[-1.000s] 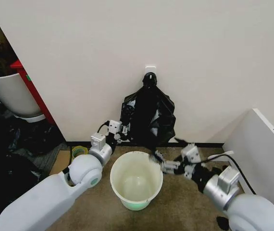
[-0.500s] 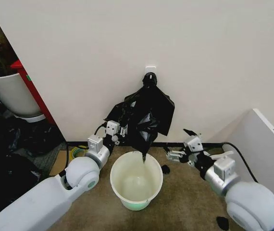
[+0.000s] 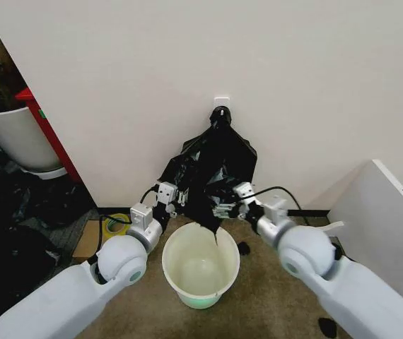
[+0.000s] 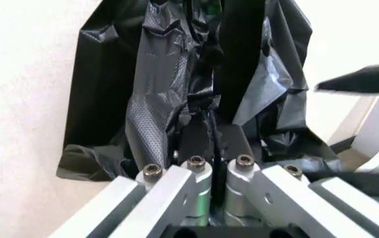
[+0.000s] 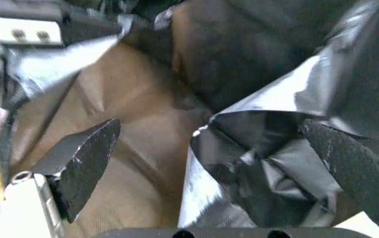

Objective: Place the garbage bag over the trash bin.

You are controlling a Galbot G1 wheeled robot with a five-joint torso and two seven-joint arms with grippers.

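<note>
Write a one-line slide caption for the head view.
Both grippers, left shut and right open, meet at a crinkled glossy black plastic garbage bag hanging above the round white plastic bin.

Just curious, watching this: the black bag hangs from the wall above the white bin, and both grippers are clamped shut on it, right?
Not quite. Only the left gripper is shut on the bag, above the bin. The right wrist view shows the right gripper open, its fingers either side of a fold.
</note>
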